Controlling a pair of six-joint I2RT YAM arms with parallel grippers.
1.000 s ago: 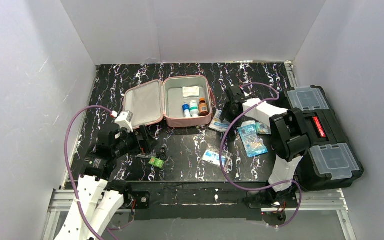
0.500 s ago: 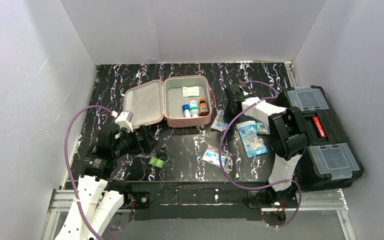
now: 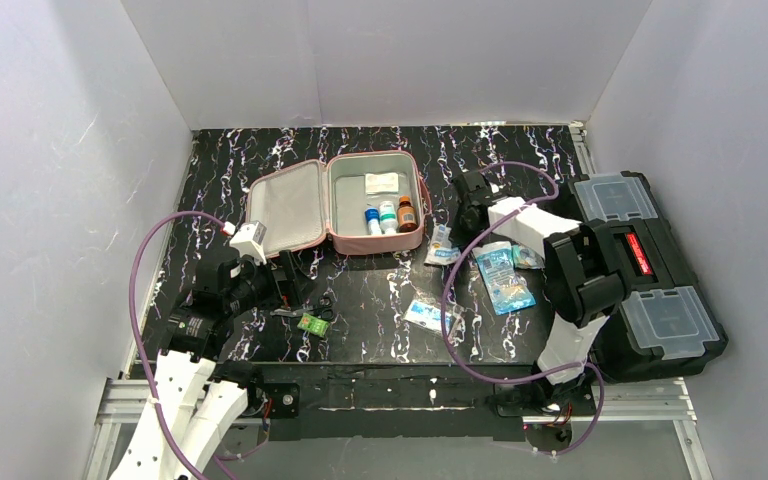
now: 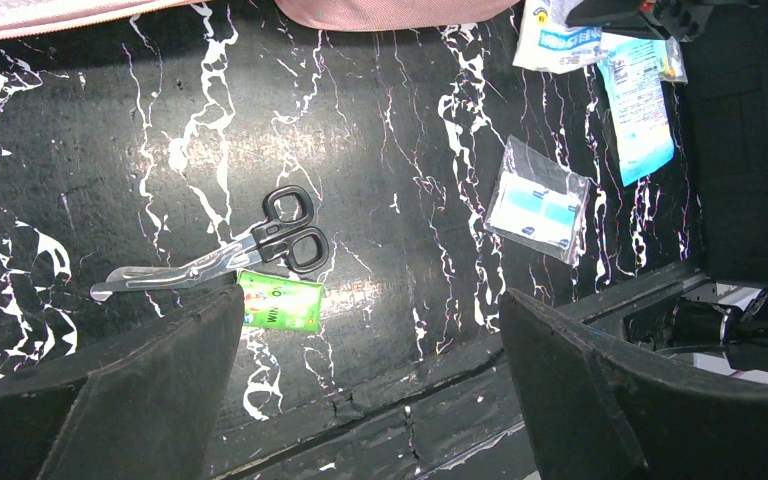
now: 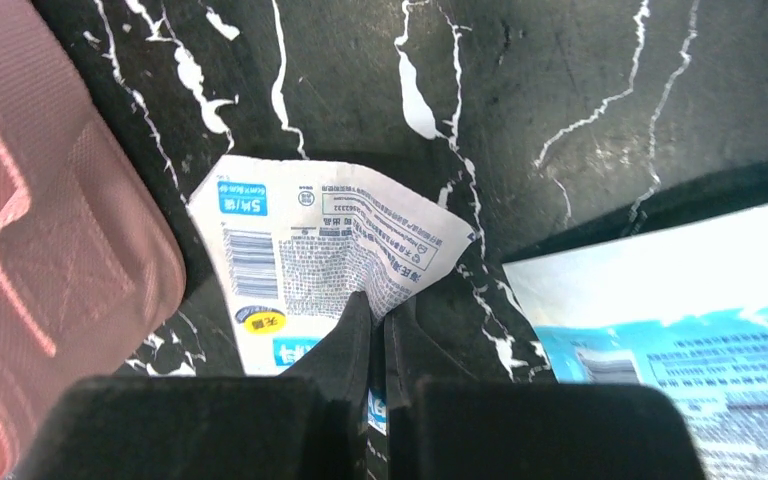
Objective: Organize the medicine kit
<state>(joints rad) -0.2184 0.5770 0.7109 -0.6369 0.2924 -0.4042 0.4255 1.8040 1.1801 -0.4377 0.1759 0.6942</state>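
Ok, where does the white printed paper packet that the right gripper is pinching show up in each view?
Top external: the white printed paper packet sits just right of the near right corner of the pink soft zip case.
Left wrist: at the top edge, right of centre.
Right wrist: centre, creased, pinched in the shut right gripper.
Shared landmark: the pink case, top edge in left wrist, left side in right wrist.

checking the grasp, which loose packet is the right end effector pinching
The white barcode packet beside the medicine kit; the blue packet and clear packet lie untouched.
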